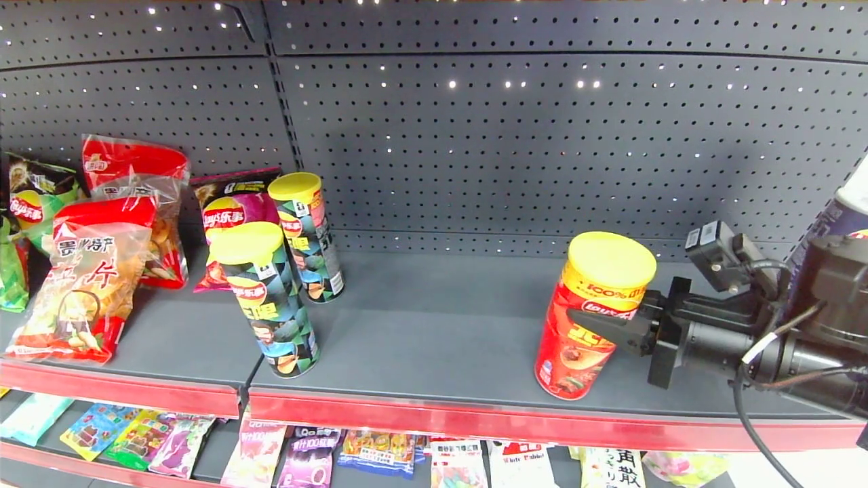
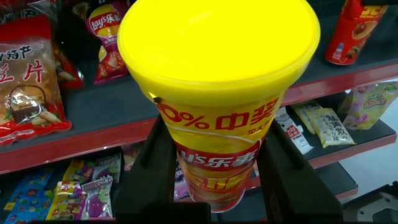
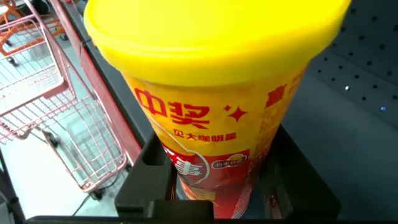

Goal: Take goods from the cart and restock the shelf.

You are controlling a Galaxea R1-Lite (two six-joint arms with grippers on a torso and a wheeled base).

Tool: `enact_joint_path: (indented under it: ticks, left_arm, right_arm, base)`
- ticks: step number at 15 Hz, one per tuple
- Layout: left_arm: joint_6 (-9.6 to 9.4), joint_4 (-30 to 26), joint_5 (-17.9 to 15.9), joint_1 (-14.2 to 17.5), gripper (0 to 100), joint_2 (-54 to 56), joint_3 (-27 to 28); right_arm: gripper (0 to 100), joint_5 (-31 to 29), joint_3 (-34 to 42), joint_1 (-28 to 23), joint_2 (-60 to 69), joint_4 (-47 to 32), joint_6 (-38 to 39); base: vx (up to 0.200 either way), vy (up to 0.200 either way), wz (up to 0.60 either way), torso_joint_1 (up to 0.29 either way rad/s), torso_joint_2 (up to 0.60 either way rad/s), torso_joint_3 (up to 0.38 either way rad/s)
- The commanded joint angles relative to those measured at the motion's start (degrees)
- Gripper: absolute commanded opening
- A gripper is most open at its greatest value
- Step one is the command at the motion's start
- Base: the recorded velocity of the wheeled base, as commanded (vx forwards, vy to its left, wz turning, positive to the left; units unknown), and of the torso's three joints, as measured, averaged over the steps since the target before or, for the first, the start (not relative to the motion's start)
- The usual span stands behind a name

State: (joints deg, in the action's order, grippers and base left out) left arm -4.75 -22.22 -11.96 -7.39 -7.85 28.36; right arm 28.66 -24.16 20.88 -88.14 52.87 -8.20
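Red item: the red can (image 1: 573,356) is held at the lower right of the head view, slightly tilted, with its base low over the front of the shelf (image 1: 434,339). Whether it is fully set down cannot be told.
Right side: the right gripper (image 1: 610,324) is clamped on the red can at about mid-height, under the yellow lid.
Other item: the second can (image 2: 217,106) is seen at the centre of the left wrist view, held out in front of the shelving.
Left side: the left gripper (image 2: 217,186) is closed round the second can's lower body, with a finger on each side.
Weight: both cans are judged light.
Stiffness: the wall is judged to be thin board that can be dented by a hard squeeze, and the contents are judged brittle.
Surface: the print looks glossy, so some slip is to be expected. The tall, narrow form is judged easily tipped.
Hold: the body is best taken at mid-height, never by the lid.
Neighbours: the green cans (image 1: 268,298) and crisp bags (image 1: 81,285) at the left are well apart from the red can.
Source: the cart (image 3: 43,106) is seen at the left of the right wrist view.
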Motion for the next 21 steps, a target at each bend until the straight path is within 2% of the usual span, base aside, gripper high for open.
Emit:
enact_joint_path:
  ticks: [1,8,14,21]
  left_arm:
    - [-0.08,0.08,0.01,0.00,0,-0.06,0.12]
    - [0.01,-0.01,0.09,0.00,0,0.12,0.12]
    - [0.01,-0.01,0.01,-0.08,0,0.03,0.12]
    - [0.01,-0.01,0.01,-0.08,0,0.12,0.03]
  right_arm:
    - [0,0.08,0.61,0.83,0.07,0.04,-0.06]
    - [0,-0.01,-0.10,3.46,-1.07,0.04,0.38]
    - [0,-2.73,0.17,5.75,-1.77,0.04,0.56]
    - [0,-4.05,0.52,5.75,-1.86,0.48,0.56]
  base:
    - [0.000,0.000,0.00,0.000,0.00,0.000]
    - [0.000,0.000,0.00,0.000,0.00,0.000]
    - [0.000,0.000,0.00,0.000,0.00,0.000]
    - [0.000,0.000,0.00,0.000,0.00,0.000]
